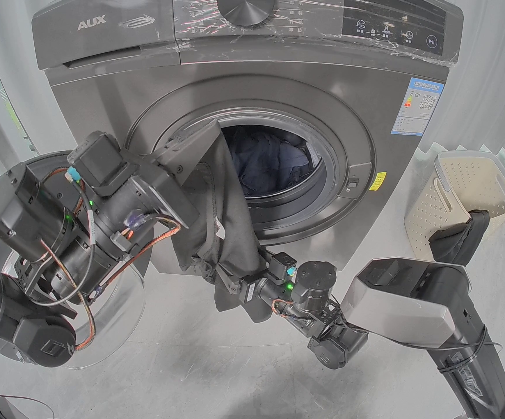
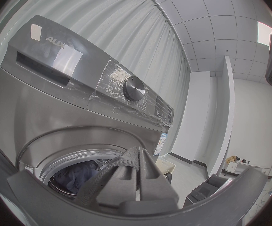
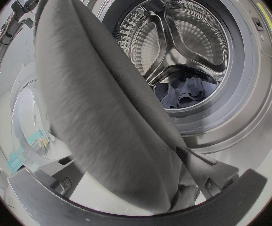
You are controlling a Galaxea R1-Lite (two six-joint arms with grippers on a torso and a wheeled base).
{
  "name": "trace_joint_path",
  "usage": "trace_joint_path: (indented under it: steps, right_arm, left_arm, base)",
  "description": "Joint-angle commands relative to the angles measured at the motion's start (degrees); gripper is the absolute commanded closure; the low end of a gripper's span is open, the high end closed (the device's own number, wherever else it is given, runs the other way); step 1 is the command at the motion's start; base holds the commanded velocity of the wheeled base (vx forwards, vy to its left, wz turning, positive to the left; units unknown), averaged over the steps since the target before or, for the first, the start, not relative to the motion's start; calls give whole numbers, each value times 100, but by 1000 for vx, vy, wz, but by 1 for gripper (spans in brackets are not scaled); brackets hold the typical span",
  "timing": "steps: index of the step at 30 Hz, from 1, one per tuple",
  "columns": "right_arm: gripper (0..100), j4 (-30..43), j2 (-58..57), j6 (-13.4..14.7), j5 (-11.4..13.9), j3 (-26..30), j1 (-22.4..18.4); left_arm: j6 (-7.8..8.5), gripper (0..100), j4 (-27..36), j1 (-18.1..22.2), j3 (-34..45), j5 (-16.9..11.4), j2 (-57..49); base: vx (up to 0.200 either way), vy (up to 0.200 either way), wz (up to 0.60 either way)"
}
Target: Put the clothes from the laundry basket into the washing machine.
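Grey garment (image 1: pixel 226 205) runs 11-to-5 o'clock across washing machine (image 1: pixel 118 100) mouth. Left gripper (image 2: pixel 138 156) clamps top end, nearer drum; right gripper (image 1: pixel 238 283), jaws spread, under bottom end. Drum: 3 o'clock from left jaws.

Soft, even overhead light fills the room, and a ceiling panel (image 2: pixel 264 32) glows bright white. Glare streaks the plastic wrap (image 1: pixel 316 7) on the washing machine (image 1: pixel 118 94) and glints off its steel drum (image 3: pixel 186 38). Both wrist views bow strongly, with black corners.
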Motion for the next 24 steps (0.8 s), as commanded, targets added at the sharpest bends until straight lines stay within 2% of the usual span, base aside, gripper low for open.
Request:
trace_joint_path:
  steps: [1,2,3,12,15,19,24]
  right_arm:
    - [0,-15,18,10,-15,-118,-11]
    - [0,-33,18,19,-15,-118,-20]
    - [100,-50,9,19,-15,-118,-20]
    - [100,-77,-422,80,-15,40,-169]
    - [100,-77,-879,89,-15,567,-222]
    - [100,-68,-1626,63,-15,1683,-275]
    - [100,-77,-2267,107,29,2703,-451]
  left_arm:
    - [-10,100,-14,-34,21,2,0]
    - [-10,100,-14,-34,21,2,0]
    - [-10,100,-14,-34,21,2,0]
    - [-10,100,-14,46,65,11,44]
    - [-19,100,4,169,91,2,79]
    - [-1,100,21,432,161,-42,106]
    - [7,100,-5,722,320,-121,229]
  base:
    - [0,0,0]
    - [0,0,0]
    - [0,0,0]
    - [0,0,0]
    - [0,0,0]
    - [0,0,0]
    - [0,0,0]
